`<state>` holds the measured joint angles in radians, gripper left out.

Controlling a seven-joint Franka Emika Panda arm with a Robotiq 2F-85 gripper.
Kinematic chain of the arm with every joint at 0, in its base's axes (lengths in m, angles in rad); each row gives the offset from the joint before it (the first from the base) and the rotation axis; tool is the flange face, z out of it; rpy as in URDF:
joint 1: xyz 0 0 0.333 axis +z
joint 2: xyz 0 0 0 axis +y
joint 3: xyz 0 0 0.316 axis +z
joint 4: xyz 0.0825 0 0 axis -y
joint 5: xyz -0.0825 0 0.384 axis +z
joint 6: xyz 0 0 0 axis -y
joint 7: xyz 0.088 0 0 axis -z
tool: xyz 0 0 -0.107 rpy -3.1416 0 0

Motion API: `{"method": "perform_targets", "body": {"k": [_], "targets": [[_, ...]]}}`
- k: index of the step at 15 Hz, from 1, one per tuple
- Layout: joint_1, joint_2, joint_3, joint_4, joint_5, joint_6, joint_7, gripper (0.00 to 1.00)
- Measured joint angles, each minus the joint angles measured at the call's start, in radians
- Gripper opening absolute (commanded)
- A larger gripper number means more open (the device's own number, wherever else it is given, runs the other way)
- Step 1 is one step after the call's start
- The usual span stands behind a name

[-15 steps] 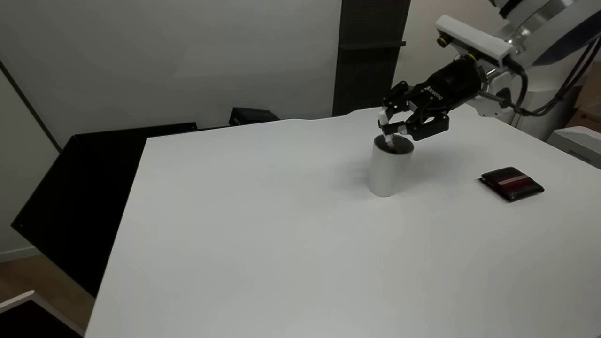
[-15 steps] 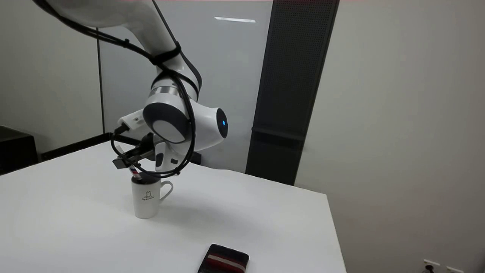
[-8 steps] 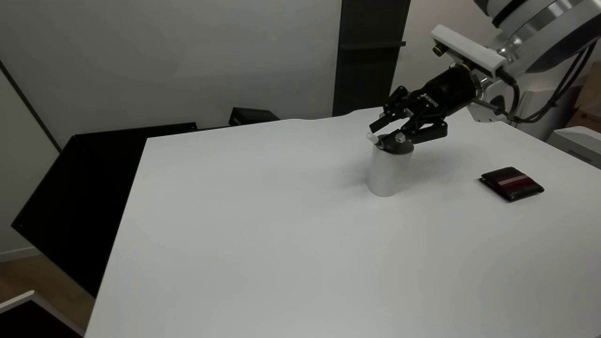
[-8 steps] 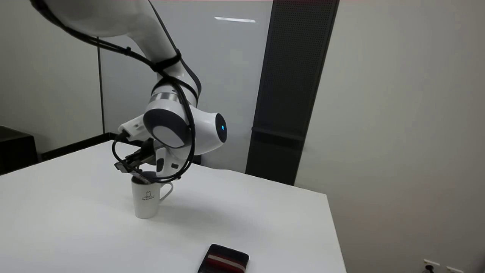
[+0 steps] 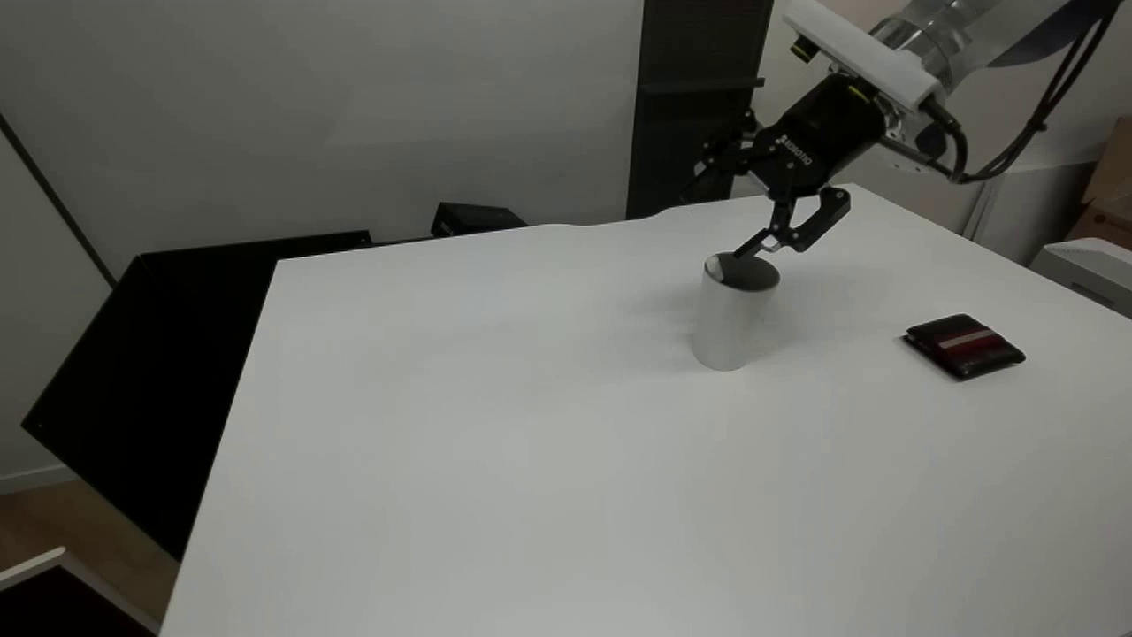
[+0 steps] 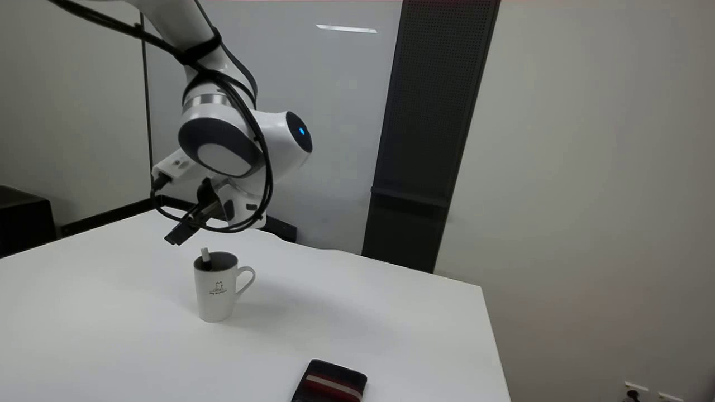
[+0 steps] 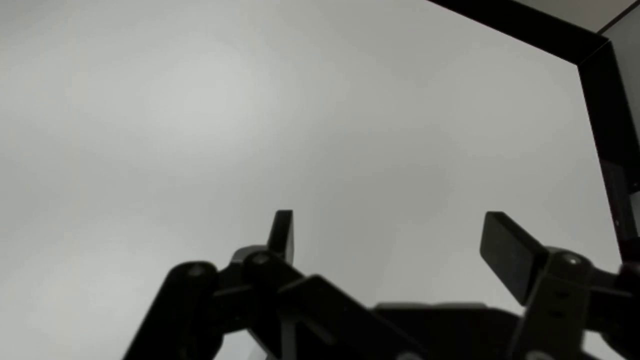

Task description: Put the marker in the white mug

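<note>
In both exterior views the white mug stands upright on the table; its handle and a small dark print show only in the second. The marker is inside it, leaning on the wall with only its white end above the rim; the rest is hidden by the mug. From elsewhere, that same marker end shows at the near-left inside of the rim. My gripper hangs just above the mug, apart from the marker. Seen from the wrist, the gripper is open, its fingers wide apart and holding nothing.
A dark wallet with a red and pale stripe lies on the white table, to one side of the mug. Black panels border the table's edge in the wrist view. A black box sits beyond the far edge.
The gripper has opened, let go of the marker and risen away from the mug. The marker has sunk lower and now rests in the mug. Mug and wallet have not moved.
</note>
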<state>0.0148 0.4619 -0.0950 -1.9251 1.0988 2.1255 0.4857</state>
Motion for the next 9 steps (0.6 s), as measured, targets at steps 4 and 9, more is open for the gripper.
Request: {"method": "perform_targets", "body": {"k": [4, 9], "targets": [[0.074, -0.133, 0.015, -0.120, -0.116, 0.207, -0.027, 1.00], [0.098, -0.267, 0.034, -0.264, -0.441, 0.211, -0.028, 1.00]]}}
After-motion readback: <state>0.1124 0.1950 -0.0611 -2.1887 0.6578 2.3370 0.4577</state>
